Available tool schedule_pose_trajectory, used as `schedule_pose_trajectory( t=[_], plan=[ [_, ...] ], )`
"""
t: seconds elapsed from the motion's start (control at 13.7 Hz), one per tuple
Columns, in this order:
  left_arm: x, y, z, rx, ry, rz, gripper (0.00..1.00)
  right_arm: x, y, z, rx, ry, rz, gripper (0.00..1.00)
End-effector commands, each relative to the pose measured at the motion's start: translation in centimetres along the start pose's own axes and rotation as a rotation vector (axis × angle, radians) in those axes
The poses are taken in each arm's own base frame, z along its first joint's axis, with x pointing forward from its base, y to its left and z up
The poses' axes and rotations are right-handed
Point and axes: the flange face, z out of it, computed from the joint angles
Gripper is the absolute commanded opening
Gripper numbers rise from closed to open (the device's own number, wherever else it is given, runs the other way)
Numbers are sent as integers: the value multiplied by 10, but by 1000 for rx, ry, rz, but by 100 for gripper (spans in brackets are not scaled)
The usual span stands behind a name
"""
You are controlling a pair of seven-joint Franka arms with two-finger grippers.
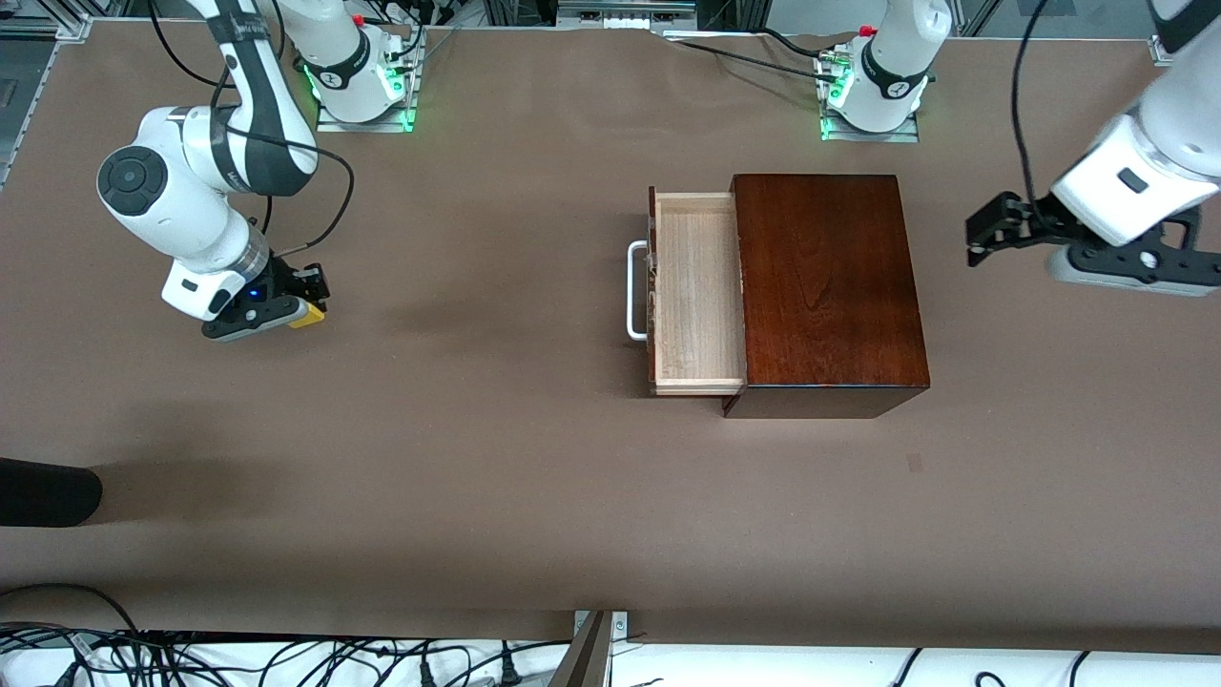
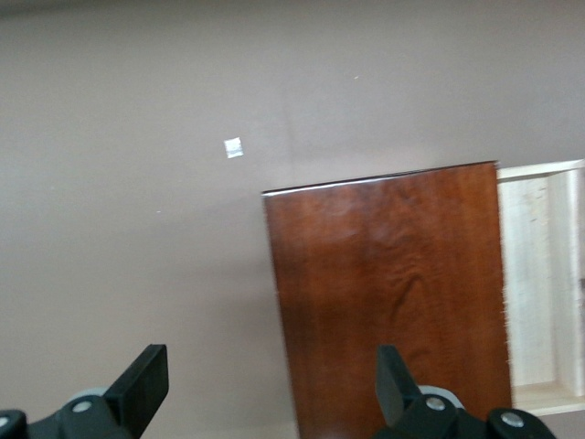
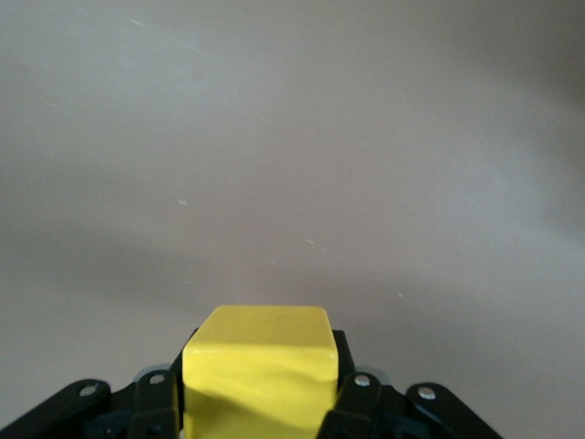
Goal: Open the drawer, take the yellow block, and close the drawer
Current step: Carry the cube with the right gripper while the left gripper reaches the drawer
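The drawer [image 1: 696, 291] stood open and empty, since the right gripper [image 1: 303, 307], well apart, pinched the block [image 1: 309, 316]; the left gripper [image 1: 984, 235] moved spread near the box [image 1: 825, 286].

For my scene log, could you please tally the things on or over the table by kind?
Wooden box with the drawer pulled open: 1
Yellow block, held by the right gripper over bare table: 1
Grippers: 2, the left gripper open, moving past the box
Total: 4
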Motion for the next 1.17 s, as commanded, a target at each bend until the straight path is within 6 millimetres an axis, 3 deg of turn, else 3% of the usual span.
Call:
schedule_pose_trajectory(
  t=[0.0,0.37,0.51,0.73,0.88,1.1],
  plan=[
    [-3,30,-8,-22,7,-29,100,-13,23,7,-7,11,74,0],
    [-12,91,-5,-28,-3,-95,100,-38,57,37,-47,18,189,0],
    [-19,118,-3,-26,-8,-118,100,-46,63,53,-29,50,292,0],
    [-27,155,3,-24,-18,-175,100,-47,64,63,-34,42,307,0],
    [-31,190,21,-15,-51,-219,100,-45,66,71,-65,55,308,0],
    [-36,256,53,-5,-82,-308,100,-38,46,96,-59,76,353,0]
  ],
)
